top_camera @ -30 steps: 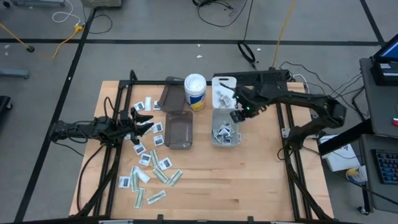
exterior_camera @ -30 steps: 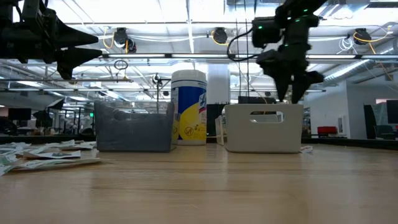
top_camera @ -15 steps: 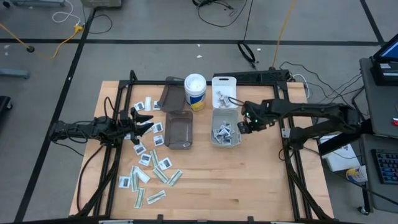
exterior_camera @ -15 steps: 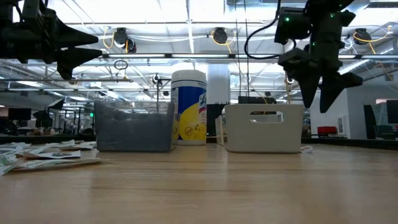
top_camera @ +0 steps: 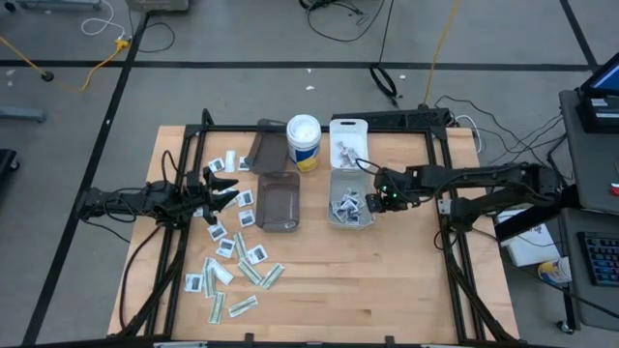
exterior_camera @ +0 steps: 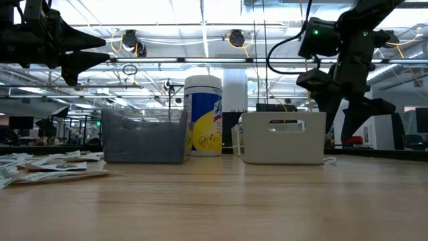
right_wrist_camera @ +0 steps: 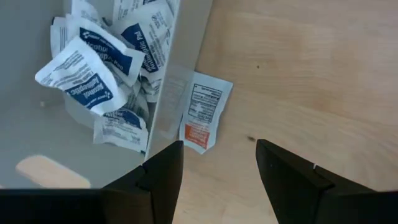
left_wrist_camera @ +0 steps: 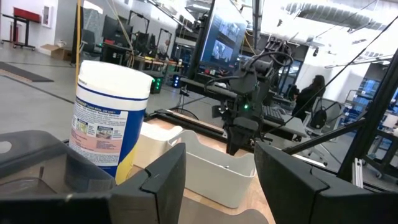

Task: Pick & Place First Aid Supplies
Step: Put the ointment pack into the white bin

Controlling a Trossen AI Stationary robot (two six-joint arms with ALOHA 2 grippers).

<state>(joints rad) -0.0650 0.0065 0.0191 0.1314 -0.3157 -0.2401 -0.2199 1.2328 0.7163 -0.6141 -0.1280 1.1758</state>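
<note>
Many small flat packets (top_camera: 232,261), white squares and pale green strips, lie scattered on the table's left half. More white packets with blue print (right_wrist_camera: 106,56) sit piled in the clear bin (top_camera: 350,198). One small packet with orange print (right_wrist_camera: 202,112) lies flat on the table against that bin's right wall. My right gripper (right_wrist_camera: 217,180) hangs open just above this packet, beside the bin (exterior_camera: 348,130). My left gripper (top_camera: 227,188) waits open and level above the table's left side, by the smoky bin (top_camera: 279,201).
A white wipes canister (top_camera: 303,142) stands behind the two bins, with a white tray (top_camera: 348,135) to its right and a dark lid (top_camera: 263,150) to its left. Bare wood lies in front of the bins and on the table's right half (top_camera: 406,261).
My right gripper has come from over the clear bin toward the table's near-right and has sunk beside the bin's right wall, fingers pointing down. The left arm has kept still.
</note>
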